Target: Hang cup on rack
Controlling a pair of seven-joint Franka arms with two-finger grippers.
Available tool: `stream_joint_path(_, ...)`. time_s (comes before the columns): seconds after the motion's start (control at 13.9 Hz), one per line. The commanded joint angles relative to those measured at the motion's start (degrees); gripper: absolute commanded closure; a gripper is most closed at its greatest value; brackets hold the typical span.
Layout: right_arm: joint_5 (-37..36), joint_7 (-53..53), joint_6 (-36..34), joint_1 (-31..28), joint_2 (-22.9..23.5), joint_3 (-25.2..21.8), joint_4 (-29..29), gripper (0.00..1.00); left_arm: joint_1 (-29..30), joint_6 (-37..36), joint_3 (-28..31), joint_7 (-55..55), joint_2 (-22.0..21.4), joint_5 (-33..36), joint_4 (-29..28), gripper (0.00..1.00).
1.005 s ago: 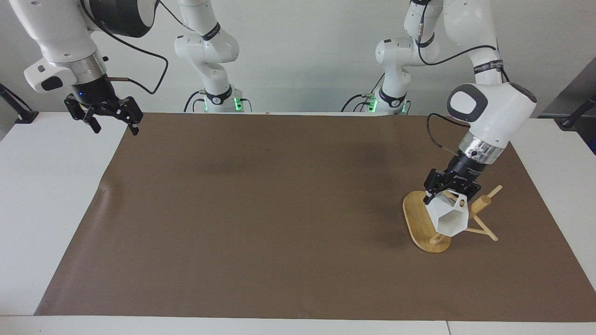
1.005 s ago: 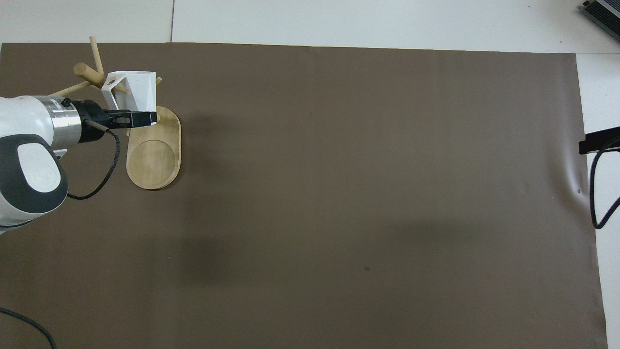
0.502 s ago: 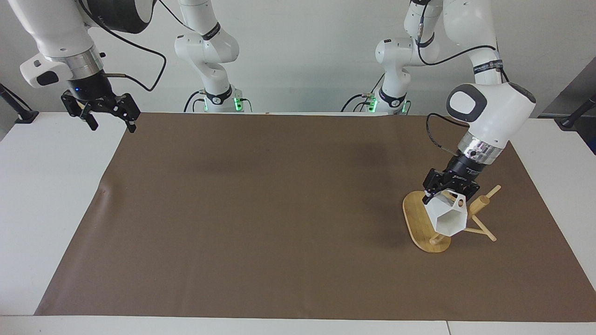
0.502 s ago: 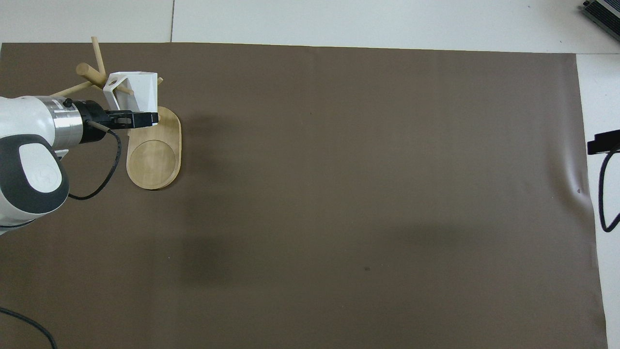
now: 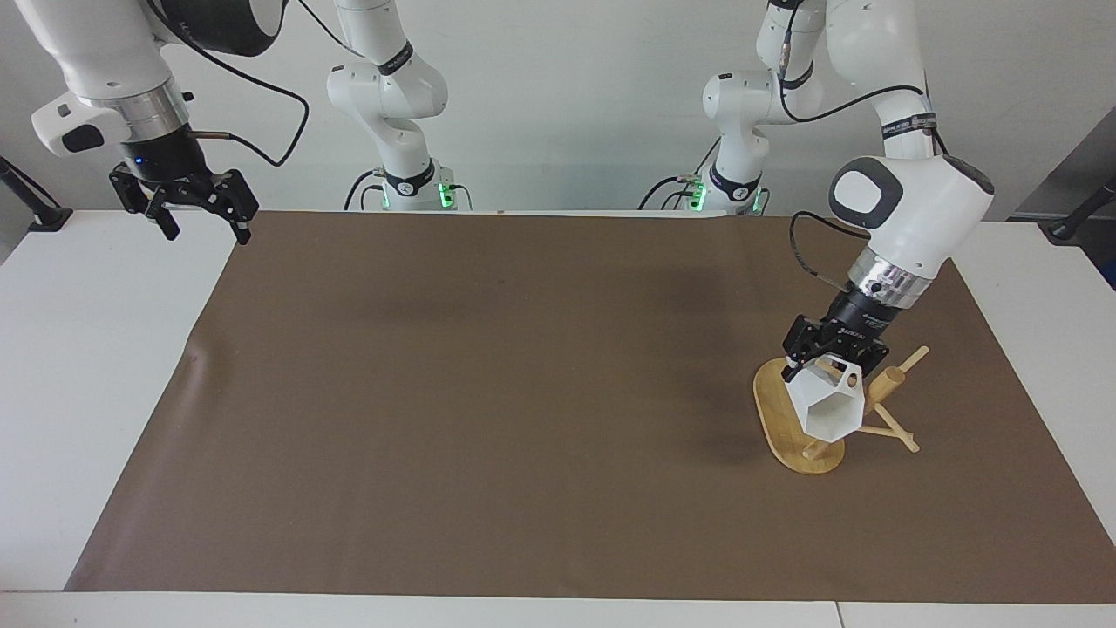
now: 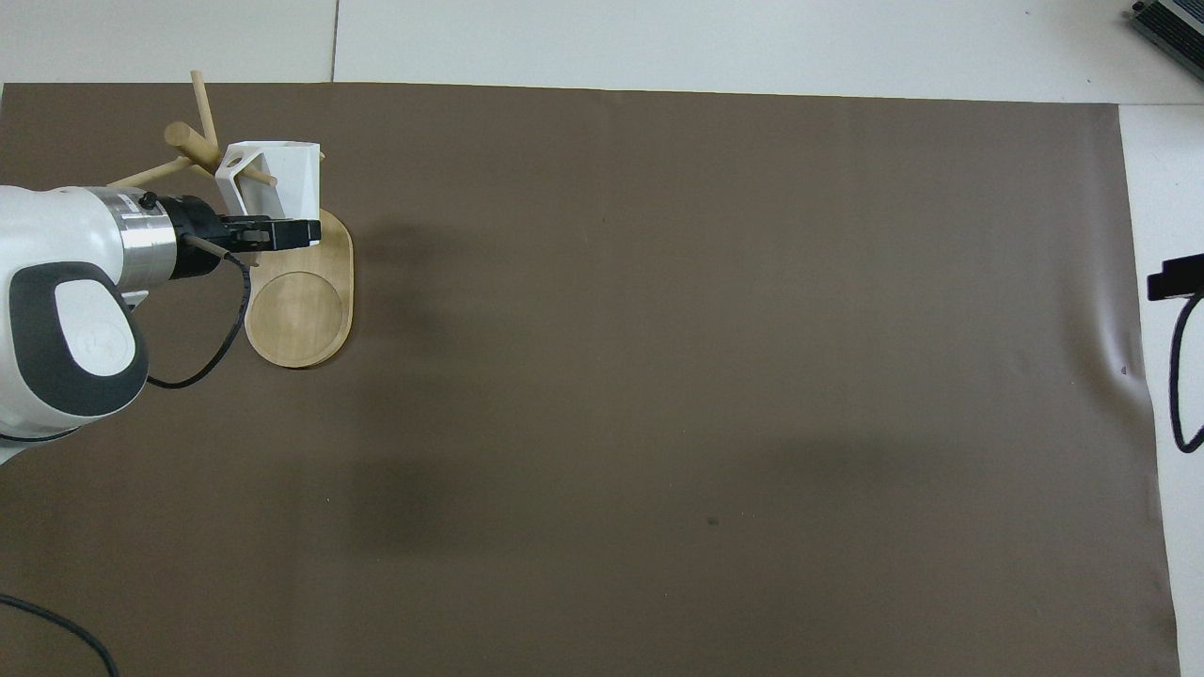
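The white faceted cup (image 5: pixel 829 404) is gripped by the left hand (image 5: pixel 833 356) at the bamboo rack (image 5: pixel 789 420) near the desk's corner, its handle over a peg but not yet released, while the right hand (image 5: pixel 199 221) is held open, waiting.

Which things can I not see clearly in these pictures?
- Facing view: whether a peg of the rack passes through the handle hole; the cup hides the pegs.
- Overhead view: the left gripper covers the cup's rear wall.
- Overhead view: the right gripper is cut off by the edge.
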Motion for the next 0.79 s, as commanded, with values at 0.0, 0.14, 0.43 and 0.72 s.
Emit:
stream_joint_path(0.0,0.2,0.7,-0.4,-1.1,-0.6,1.2,-0.6,0.0,-1.5,-0.3,0.1,-12.5,-1.2,2.0,-1.4,0.35)
stream_joint_path(0.14,0.3,1.5,-0.4,-1.1,-0.6,1.5,-0.6,0.0,-1.5,-0.4,0.1,-12.4,-1.3,2.1,-1.4,0.32)
stream_joint_path(0.43,0.2,4.9,-0.3,-0.8,-0.5,2.1,-0.6,0.0,-0.8,-0.9,0.1,-11.9,-1.3,2.1,-1.4,0.11)
stream_joint_path(0.72,0.2,4.5,-0.3,-0.6,-0.3,2.1,-0.6,0.0,-0.5,-4.7,0.1,-11.9,-1.5,3.6,-0.5,0.07)
